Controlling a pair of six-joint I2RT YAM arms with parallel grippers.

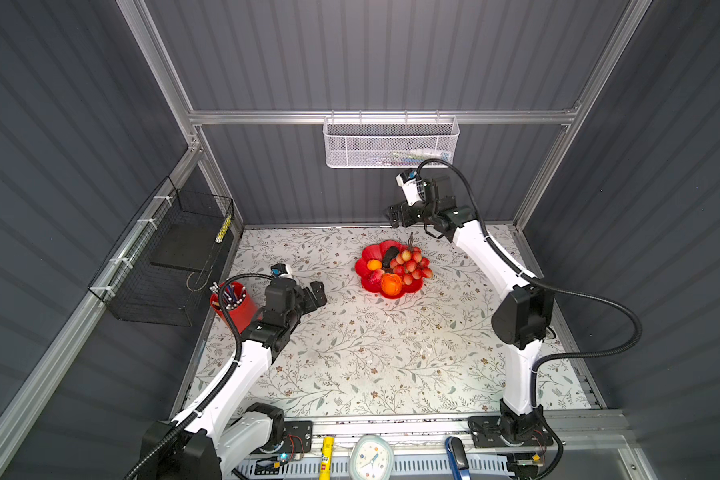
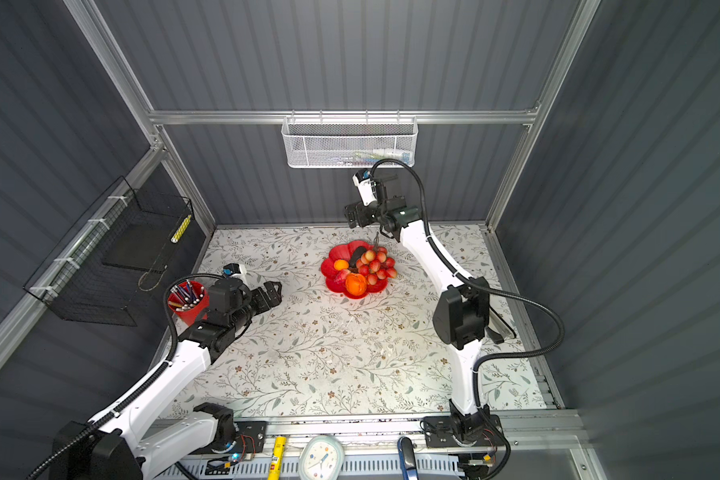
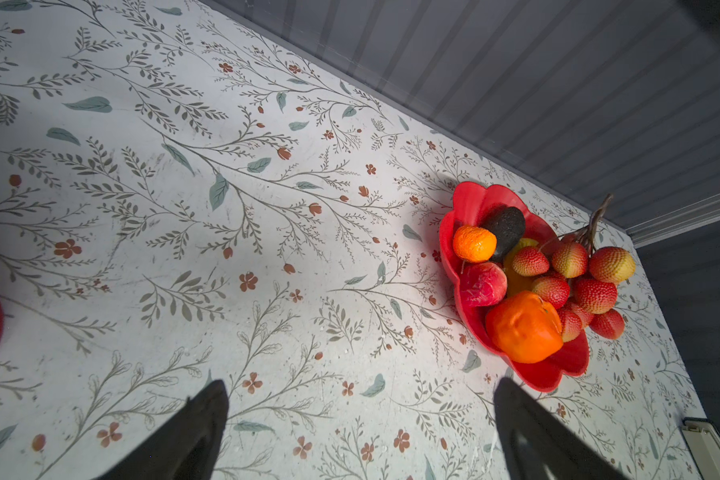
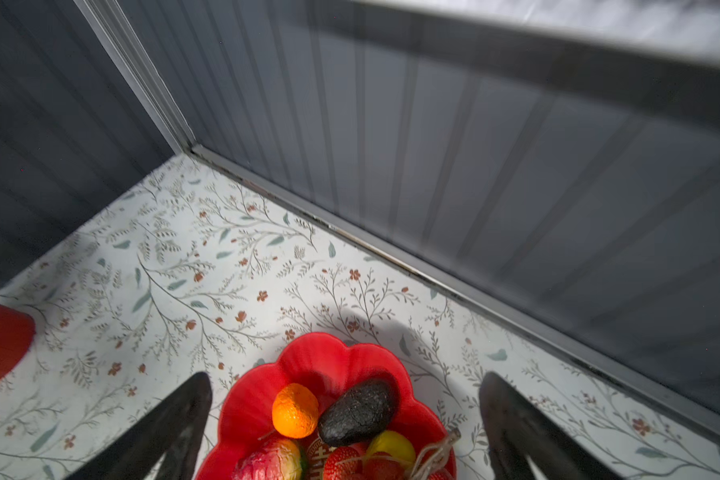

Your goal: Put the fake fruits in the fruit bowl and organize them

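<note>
The red flower-shaped fruit bowl point(image 1: 366, 253) point(image 2: 334, 266) point(image 3: 470, 199) point(image 4: 321, 357) sits at the back middle of the table. In it lie a small orange point(image 1: 374, 264) point(image 4: 295, 410), a dark avocado point(image 1: 389, 257) point(image 4: 358, 411), a larger orange point(image 1: 391, 284) point(image 3: 524, 326), a round pinkish-red fruit point(image 3: 483, 284), a yellow fruit point(image 4: 391, 446) and a red lychee bunch point(image 1: 412, 266) point(image 3: 578, 282) that hangs over the right rim. My right gripper point(image 1: 393, 217) point(image 4: 346, 376) hovers open and empty above the bowl's back edge. My left gripper point(image 1: 314, 295) point(image 3: 360, 384) is open and empty, well left of the bowl.
A red cup of pens point(image 1: 231, 303) point(image 2: 186, 303) stands by the left arm. A black wire basket point(image 1: 171, 257) hangs on the left wall, a white mesh basket point(image 1: 391, 143) on the back wall near the right wrist. A clock point(image 1: 371, 457) lies at the front rail.
</note>
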